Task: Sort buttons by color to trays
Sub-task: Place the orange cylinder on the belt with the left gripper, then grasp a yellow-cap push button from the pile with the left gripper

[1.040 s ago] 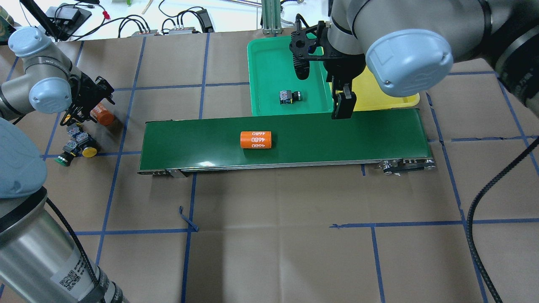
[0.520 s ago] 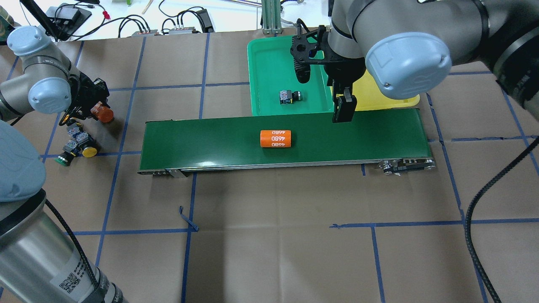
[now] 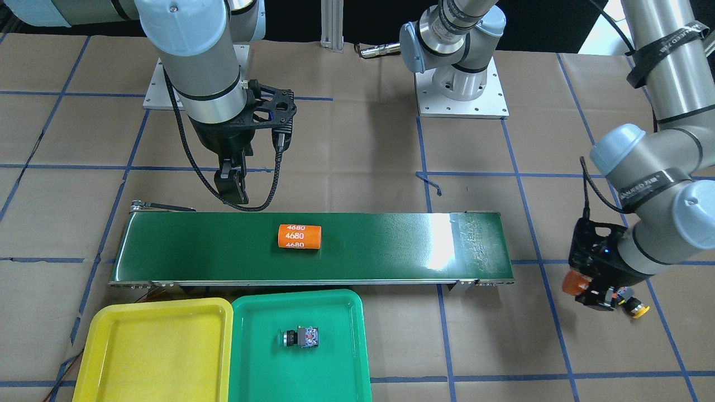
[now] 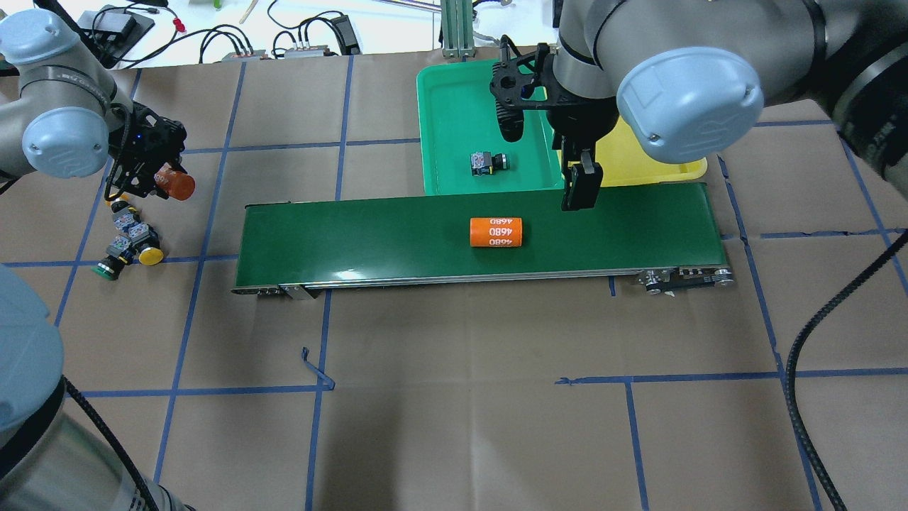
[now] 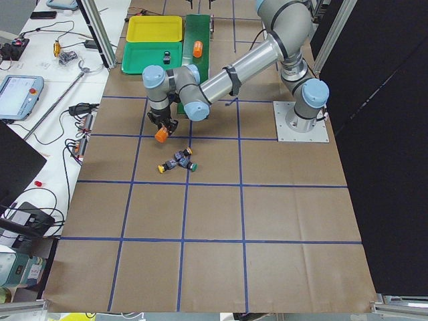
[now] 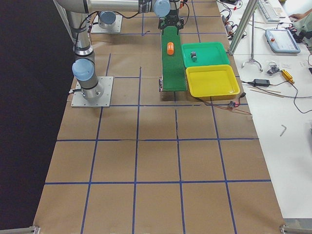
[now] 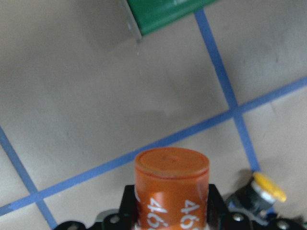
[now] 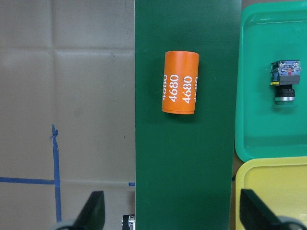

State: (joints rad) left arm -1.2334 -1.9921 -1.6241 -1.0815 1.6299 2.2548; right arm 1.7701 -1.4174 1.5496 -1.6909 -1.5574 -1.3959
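One button (image 4: 488, 162) lies on its side in the teal-green tray (image 4: 454, 92); its cap looks dark. The yellow tray (image 3: 156, 346) beside it holds nothing. Three more buttons lie on the paper at the left: a yellow-capped one (image 4: 150, 255), a green-capped one (image 4: 105, 270) and a third (image 4: 120, 207) just under my left gripper. The left gripper (image 4: 169, 183) is shut on an orange "4680" cylinder (image 7: 171, 184), held off the table above that cluster. My right gripper (image 4: 582, 188) hangs open over the belt's far edge by the trays, its fingers (image 8: 94, 208) spread wide with nothing between them.
A long dark green conveyor belt (image 4: 355, 234) crosses the middle, carrying a second orange "4680" cylinder (image 4: 496, 232) lying on its side. Cables and electronics (image 4: 305, 35) sit beyond the table's far edge. Brown paper with blue tape lines covers the table.
The cylinder on the belt has travelled right, toward the right gripper. The left gripper has risen and shifted slightly with its orange cylinder. The right gripper has barely moved.
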